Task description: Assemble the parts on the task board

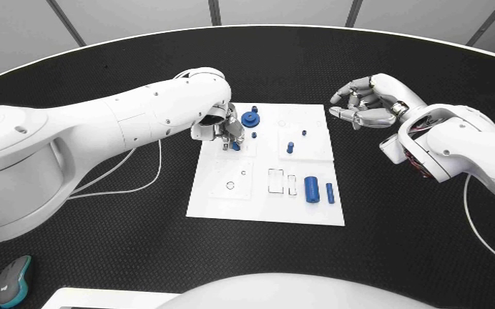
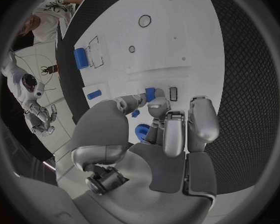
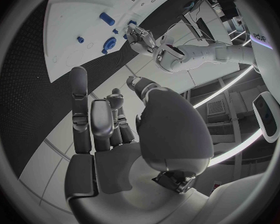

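Head camera looking down over the task board [image 1: 264,194], wrist fisheyes close behind each robot hand, all sharing that board

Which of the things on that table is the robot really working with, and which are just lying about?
Part of the job:
- white task board
- small blue parts on it, such as the thick cylinder and the gear-like piece
- left hand, fingers down at a small blue part
- right hand, off the board

Just lying about:
- white cable
- teal object at the table's near edge
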Robot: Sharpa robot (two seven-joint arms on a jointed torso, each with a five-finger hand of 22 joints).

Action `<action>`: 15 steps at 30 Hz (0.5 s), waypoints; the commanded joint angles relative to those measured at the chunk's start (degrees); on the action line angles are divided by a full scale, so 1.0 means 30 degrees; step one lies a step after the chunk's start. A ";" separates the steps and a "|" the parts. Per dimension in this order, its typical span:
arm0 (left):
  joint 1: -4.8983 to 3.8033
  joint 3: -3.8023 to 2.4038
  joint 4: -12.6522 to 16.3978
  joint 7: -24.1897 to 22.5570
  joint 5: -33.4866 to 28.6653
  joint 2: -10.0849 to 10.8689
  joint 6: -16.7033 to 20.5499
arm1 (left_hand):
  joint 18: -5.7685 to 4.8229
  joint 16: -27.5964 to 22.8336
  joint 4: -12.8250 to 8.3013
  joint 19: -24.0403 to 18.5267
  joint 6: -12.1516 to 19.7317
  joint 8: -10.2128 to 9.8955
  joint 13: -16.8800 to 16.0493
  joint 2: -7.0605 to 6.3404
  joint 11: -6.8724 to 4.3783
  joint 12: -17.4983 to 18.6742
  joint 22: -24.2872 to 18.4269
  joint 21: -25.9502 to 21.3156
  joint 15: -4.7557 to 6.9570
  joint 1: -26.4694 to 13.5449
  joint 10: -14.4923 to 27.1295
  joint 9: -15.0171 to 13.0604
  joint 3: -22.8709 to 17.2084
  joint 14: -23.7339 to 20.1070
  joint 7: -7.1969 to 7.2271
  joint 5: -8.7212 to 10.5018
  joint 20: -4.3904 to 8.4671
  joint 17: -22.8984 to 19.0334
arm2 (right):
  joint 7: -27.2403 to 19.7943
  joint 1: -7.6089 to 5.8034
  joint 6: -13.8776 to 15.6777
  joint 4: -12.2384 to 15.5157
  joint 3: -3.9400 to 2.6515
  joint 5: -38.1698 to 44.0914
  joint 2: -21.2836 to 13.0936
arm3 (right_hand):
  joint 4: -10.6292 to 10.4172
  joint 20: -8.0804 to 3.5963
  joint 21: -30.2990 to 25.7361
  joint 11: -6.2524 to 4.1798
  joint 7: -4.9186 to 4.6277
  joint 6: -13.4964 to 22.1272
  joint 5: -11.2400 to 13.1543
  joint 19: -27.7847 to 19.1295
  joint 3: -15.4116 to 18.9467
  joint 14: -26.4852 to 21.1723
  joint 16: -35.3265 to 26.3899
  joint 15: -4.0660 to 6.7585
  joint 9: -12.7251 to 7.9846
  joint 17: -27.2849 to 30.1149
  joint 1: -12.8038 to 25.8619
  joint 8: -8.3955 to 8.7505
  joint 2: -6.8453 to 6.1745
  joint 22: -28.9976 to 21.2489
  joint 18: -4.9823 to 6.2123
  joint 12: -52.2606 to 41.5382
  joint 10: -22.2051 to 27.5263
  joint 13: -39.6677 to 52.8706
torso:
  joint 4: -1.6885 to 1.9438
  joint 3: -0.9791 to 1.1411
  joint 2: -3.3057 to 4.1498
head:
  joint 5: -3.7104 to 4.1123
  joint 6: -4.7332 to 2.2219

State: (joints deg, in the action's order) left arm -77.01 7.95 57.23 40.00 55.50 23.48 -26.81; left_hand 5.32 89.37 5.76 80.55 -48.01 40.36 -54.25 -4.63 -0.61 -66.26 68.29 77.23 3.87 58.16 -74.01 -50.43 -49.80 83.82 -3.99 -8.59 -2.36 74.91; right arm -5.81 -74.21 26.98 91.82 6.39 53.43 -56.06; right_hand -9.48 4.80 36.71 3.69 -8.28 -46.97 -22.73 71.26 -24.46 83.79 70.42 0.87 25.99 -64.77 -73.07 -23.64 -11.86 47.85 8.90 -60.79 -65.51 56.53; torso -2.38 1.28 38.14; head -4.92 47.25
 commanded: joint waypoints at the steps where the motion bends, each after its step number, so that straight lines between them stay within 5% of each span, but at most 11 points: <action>1: 0.0000 0.0000 0.0005 0.0944 0.0001 -0.0004 0.0101 | -0.0234 0.0060 -0.2053 0.0065 0.0009 0.0127 0.0028 0.0124 -0.0090 0.0078 -0.0003 -0.0064 0.0138 0.0284 0.0000 -0.0009 -0.1973 0.1980 0.0164 -0.0037 0.0119 0.4768 | -0.0002 0.0000 0.0005 0.0004 0.0000 0.0000 -0.0005 | -0.0011 0.0012 -0.0076 -0.0105 -0.0041 0.0141 -0.0068 0.0124 -0.0129 0.0069 -0.0072 0.0065 -0.0031 -0.0017 -0.0200 -0.0077 -0.0039 0.0000 0.0235 0.0085 0.0015 -0.0007 | -0.0010 0.0001 -0.0006 | -0.0004 -0.0001; 15: 0.0002 0.0000 -0.0111 0.0948 0.0039 -0.0130 0.0471 | -0.0221 0.0056 -0.1727 0.0029 0.0067 0.0059 0.0186 0.0160 -0.0044 0.0175 -0.0074 -0.0122 0.0103 0.0321 0.0084 -0.0210 -0.1861 0.1977 0.0124 0.0468 0.0103 0.4761 | -0.0009 0.0000 -0.0003 0.0026 0.0000 0.0000 -0.0009 | -0.0011 0.0012 -0.0076 -0.0105 -0.0041 0.0141 -0.0068 0.0124 -0.0129 0.0069 -0.0072 0.0065 -0.0031 -0.0017 -0.0200 -0.0077 -0.0039 0.0000 0.0235 0.0085 0.0015 -0.0007 | -0.0023 0.0033 0.0000 | -0.0005 -0.0001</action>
State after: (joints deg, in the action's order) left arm -77.00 7.96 56.91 40.00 55.61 23.11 -25.37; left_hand 5.32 89.37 5.75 80.55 -48.06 40.44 -53.75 -4.65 -0.50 -65.90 68.15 77.23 3.87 58.20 -73.90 -50.98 -49.80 83.82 -3.95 -7.33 -2.36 74.90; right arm -5.85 -74.21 26.97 91.90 6.39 53.43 -56.08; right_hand -9.49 4.81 36.71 3.69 -8.28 -46.97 -22.73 71.26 -24.46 83.79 70.42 0.87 25.99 -64.76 -73.07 -23.64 -11.86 47.85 8.90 -60.79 -65.51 56.53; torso -2.41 1.33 38.11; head -4.91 47.24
